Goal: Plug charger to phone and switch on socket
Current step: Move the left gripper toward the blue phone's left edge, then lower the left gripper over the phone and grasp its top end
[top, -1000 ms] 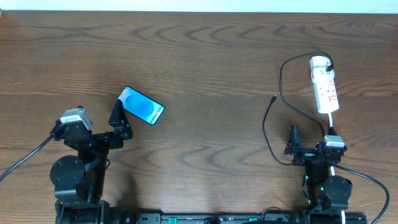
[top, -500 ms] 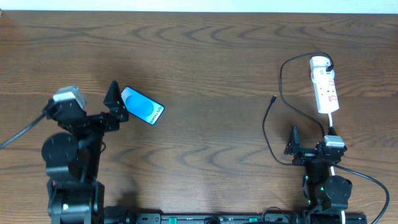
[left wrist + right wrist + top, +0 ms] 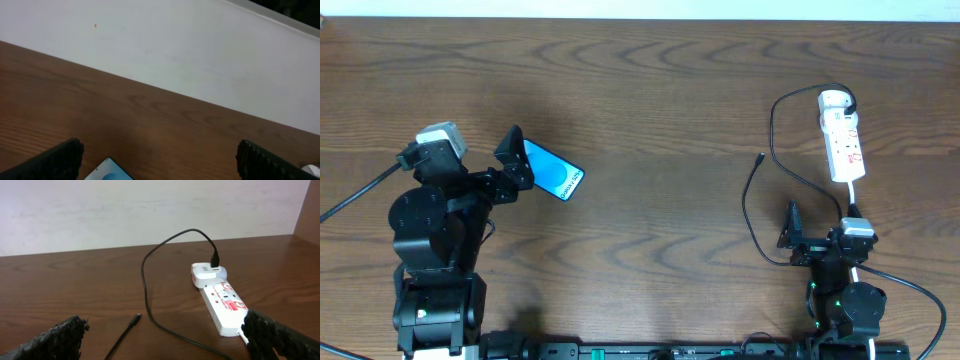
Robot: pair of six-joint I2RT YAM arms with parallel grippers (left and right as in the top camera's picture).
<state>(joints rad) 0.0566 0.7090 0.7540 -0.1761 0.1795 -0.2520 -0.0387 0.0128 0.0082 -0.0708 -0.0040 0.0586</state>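
Observation:
The phone, its blue screen lit, lies at an angle on the left of the wooden table. My left gripper is open at the phone's left end and covers part of it. The left wrist view shows only a corner of the phone between the open fingers. The charger cable loops from the far end of the white socket strip, and its free plug lies on the table. My right gripper is open and empty, short of the plug and the strip.
The strip's white cord runs toward the right arm's base. A pale wall rises behind the table's far edge. Bare wood lies between the phone and the cable.
My left arm has swung up from below the phone, and its gripper now sits over the phone's left end. The right arm, cable and strip have not moved.

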